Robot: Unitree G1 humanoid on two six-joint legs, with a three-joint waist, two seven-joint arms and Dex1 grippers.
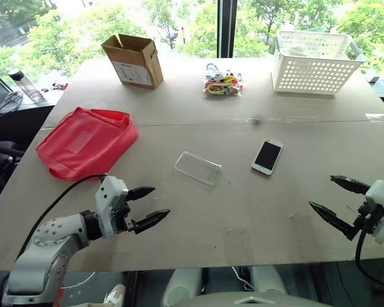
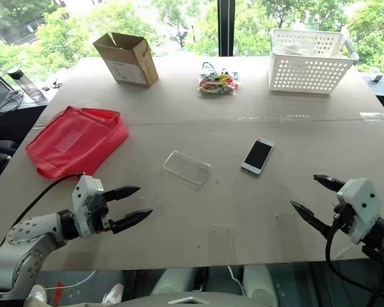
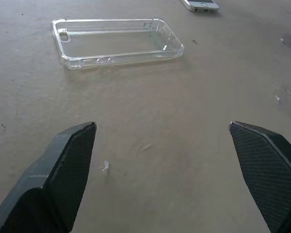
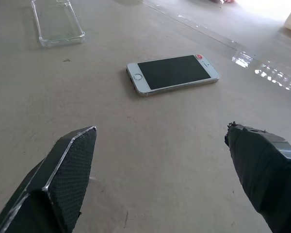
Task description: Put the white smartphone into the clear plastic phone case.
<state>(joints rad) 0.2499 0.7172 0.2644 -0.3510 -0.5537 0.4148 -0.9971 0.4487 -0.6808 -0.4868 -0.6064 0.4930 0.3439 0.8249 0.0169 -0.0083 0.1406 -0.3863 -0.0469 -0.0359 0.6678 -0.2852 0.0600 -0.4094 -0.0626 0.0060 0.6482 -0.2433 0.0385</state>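
The white smartphone [image 1: 267,157] lies flat, screen up, on the table a little right of centre; the right wrist view shows the white smartphone [image 4: 172,73] ahead of my fingers. The clear plastic phone case [image 1: 198,168] lies open side up just left of it, empty, and the left wrist view has the clear plastic phone case [image 3: 117,41] ahead of that hand. My left gripper [image 1: 155,203] hovers open near the table's front left, short of the case. Over the front right edge, my right gripper [image 1: 325,196] is open too, short of the phone. Neither holds anything.
A red fabric bag [image 1: 84,141] lies at the left. A cardboard box [image 1: 134,61], a packet of coloured items [image 1: 223,84] and a white perforated basket [image 1: 315,62] stand along the far side. A seam [image 1: 256,120] runs across the table.
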